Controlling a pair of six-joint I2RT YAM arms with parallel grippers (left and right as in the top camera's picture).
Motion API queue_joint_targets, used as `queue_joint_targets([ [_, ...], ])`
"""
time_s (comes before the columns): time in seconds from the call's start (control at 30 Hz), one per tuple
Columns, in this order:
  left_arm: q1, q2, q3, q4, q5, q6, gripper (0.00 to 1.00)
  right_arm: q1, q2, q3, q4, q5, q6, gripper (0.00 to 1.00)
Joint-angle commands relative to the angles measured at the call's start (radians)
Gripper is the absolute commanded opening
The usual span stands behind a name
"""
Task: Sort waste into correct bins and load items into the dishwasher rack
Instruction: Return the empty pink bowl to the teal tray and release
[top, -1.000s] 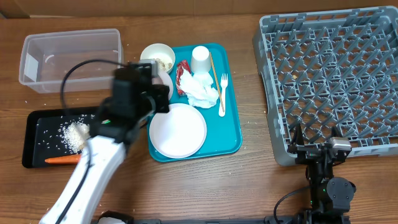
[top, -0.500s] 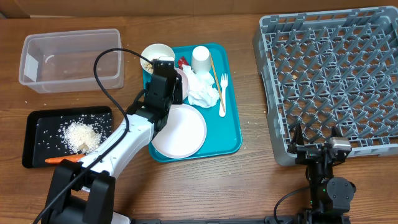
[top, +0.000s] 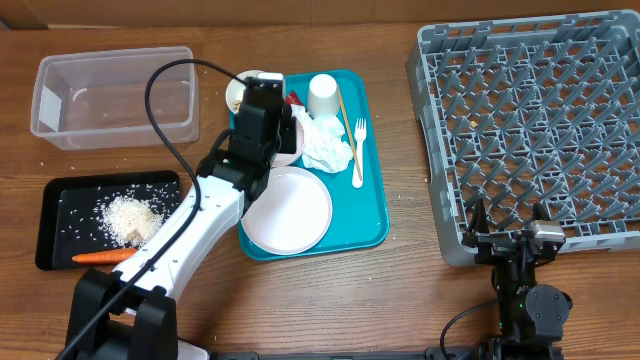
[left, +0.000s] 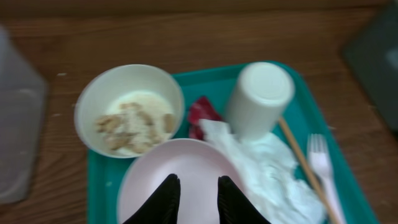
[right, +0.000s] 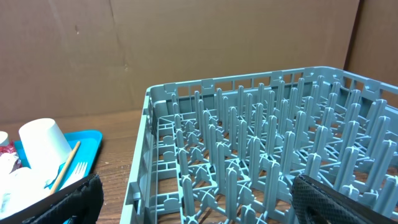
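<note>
Left pincer (left: 196, 185) hovers over the empty bowl (left: 186, 158) on the teal tray (top: 372, 215). Its jaws are narrowly parted with nothing between them. Right pincer (top: 508, 222) gapes wide, parked at the rack (top: 540, 110).

Done, by my reading: grains (top: 128, 218) and carrot (top: 100, 257) lie in the black tray (top: 45, 225).

Left to do: napkin (top: 325, 148) and wrapper (left: 202, 112) sit on the teal tray, with crumbs in the second bowl (left: 130, 115). The tub (top: 115, 95) looks bare. The rack holds no dishes; plate (top: 288, 210), cup (top: 322, 95) and both bowls are unloaded.
</note>
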Motion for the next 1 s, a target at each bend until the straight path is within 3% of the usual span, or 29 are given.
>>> queue_joint_targets([
  [0.0, -0.009, 0.031, 0.021, -0.011, 0.289, 0.023, 0.27, -0.003, -0.008, -0.01, 0.006, 0.006, -0.001, 1.0],
  [0.17, -0.034, 0.141, 0.021, 0.004, 0.283, 0.01, 0.49, -0.003, -0.008, -0.01, 0.006, 0.006, -0.001, 1.0],
  [0.33, -0.033, 0.202, 0.021, -0.001, 0.157, -0.025, 0.51, -0.003, -0.008, -0.01, 0.006, 0.006, -0.001, 1.0],
  [0.57, -0.033, 0.22, 0.021, -0.06, 0.124, 0.023, 0.56, -0.003, -0.008, -0.01, 0.006, 0.006, -0.001, 1.0],
  [0.63, -0.033, 0.22, 0.021, -0.073, 0.09, 0.027, 0.54, -0.003, -0.008, -0.01, 0.006, 0.006, -0.001, 1.0],
  [0.8, -0.032, 0.22, 0.02, -0.133, 0.058, 0.073, 0.33, -0.003, -0.008, -0.01, 0.006, 0.006, -0.001, 1.0],
  [0.97, -0.033, 0.203, 0.023, -0.139, 0.021, 0.071, 0.2, -0.003, -0.008, -0.01, 0.006, 0.006, -0.001, 1.0],
])
